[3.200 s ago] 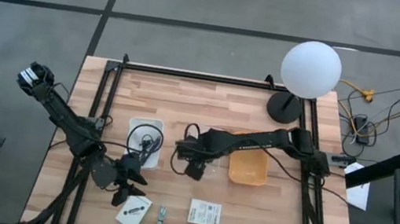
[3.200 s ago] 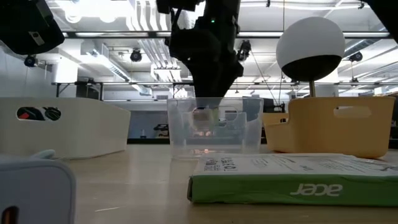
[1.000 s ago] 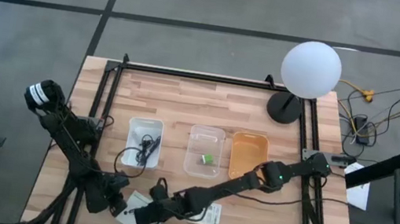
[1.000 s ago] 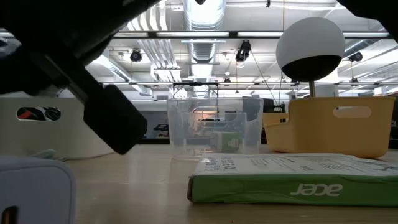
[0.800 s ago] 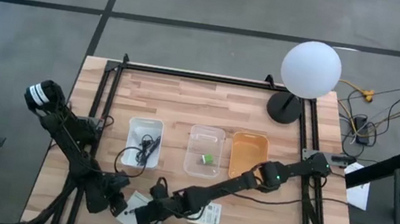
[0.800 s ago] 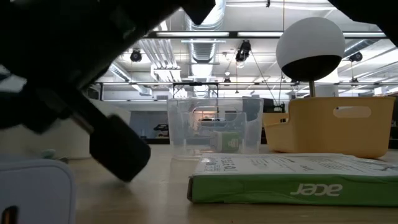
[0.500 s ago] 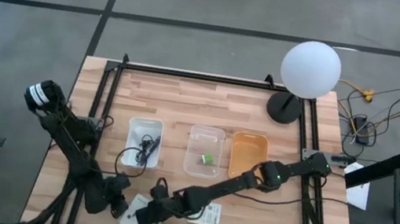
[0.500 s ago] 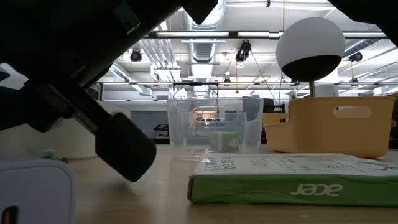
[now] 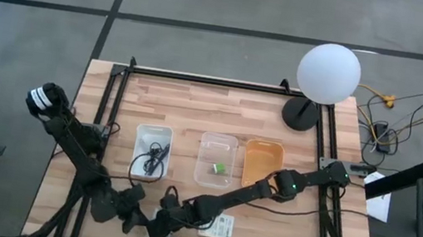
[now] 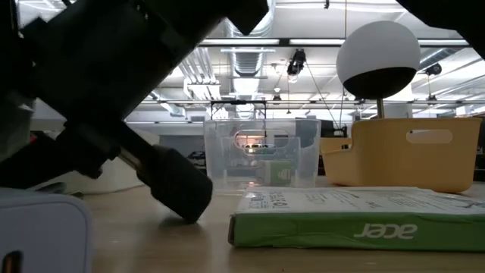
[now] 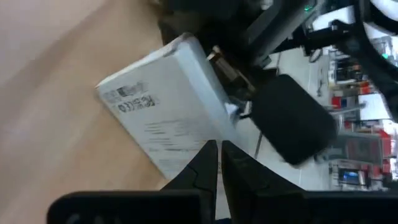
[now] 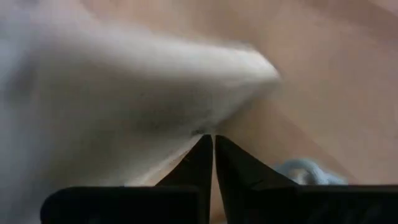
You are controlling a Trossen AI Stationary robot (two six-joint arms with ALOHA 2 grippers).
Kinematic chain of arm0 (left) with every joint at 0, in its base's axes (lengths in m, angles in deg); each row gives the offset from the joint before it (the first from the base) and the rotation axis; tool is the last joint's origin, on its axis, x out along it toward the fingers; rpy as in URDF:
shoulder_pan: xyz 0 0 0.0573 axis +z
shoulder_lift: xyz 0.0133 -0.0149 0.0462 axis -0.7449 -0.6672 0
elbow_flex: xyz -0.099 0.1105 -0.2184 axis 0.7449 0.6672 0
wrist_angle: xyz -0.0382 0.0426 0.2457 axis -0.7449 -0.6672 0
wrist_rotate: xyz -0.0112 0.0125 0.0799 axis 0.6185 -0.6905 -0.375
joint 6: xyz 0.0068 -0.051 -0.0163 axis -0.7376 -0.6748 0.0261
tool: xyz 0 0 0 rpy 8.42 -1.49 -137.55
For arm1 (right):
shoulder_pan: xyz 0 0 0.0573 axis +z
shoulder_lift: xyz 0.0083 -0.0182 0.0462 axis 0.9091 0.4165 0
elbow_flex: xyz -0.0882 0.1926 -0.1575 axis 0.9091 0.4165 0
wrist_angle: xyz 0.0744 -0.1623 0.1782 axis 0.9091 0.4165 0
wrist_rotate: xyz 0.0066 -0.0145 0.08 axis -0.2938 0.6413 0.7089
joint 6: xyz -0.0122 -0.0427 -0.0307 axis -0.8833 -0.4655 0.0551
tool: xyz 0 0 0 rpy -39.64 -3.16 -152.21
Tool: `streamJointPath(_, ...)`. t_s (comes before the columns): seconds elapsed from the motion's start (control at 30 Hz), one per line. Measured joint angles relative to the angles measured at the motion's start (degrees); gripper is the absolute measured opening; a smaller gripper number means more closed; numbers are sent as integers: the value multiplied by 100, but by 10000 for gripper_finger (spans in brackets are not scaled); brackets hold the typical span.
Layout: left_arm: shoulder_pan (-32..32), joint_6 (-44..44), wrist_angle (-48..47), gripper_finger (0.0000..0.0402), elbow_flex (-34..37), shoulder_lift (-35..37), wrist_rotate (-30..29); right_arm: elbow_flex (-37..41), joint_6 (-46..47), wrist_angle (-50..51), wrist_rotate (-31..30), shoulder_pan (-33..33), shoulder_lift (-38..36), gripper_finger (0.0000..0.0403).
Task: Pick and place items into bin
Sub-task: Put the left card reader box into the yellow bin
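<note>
Grippers meet at table's 7 o'clock edge: left gripper [image 9: 129,217] and right gripper [image 9: 155,226] both crowd white card [image 11: 163,106], so card is hidden from above. Left fingers look clenched with nothing between; right fingers closed, tips at card's edge, grasp uncertain. Probably prying card up for pickup. Green piece [image 9: 220,169] already in clear bin [image 9: 219,140], centre; cable [image 9: 152,156] in white bin [image 9: 142,132].

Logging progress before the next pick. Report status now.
Left gripper and right gripper both shut, crowded together over the white printed card at the table's near edge. Small green piece in clear plastic bin. Coiled black cable in white bin.
</note>
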Motion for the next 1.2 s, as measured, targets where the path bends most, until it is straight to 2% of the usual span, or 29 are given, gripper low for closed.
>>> streamJointPath(0.2, 130, -45, 237, 3, 9, -185, 203, 3, -23, -1, -9, 7, 1, 13)
streamJointPath(0.33, 122, -57, 34, 9, 16, -27, 223, 3, -23, -2, -8, 16, 0, 13)
streamJointPath(0.47, 122, -90, -584, 30, 14, 72, 223, 7, -37, 1, -27, 27, -30, 13)
streamJointPath(0.6, 122, -346, -939, 50, 24, 77, 258, 30, -273, 375, -288, 73, -207, 13)
streamJointPath(0.73, 122, -356, -848, 58, 31, 30, 314, 40, -427, 920, -578, 96, -470, 13)
streamJointPath(0.87, 122, -230, -875, 59, 31, 26, 381, 25, -440, 747, -581, 87, -482, 13)
streamJointPath(1.03, 122, -204, -907, 60, 55, -91, 694, 31, -347, 462, -564, 57, -403, 13)
streamJointPath(1.2, 116, -217, -672, 59, -43, -569, 1255, 25, -337, 392, -564, 50, -425, 13)
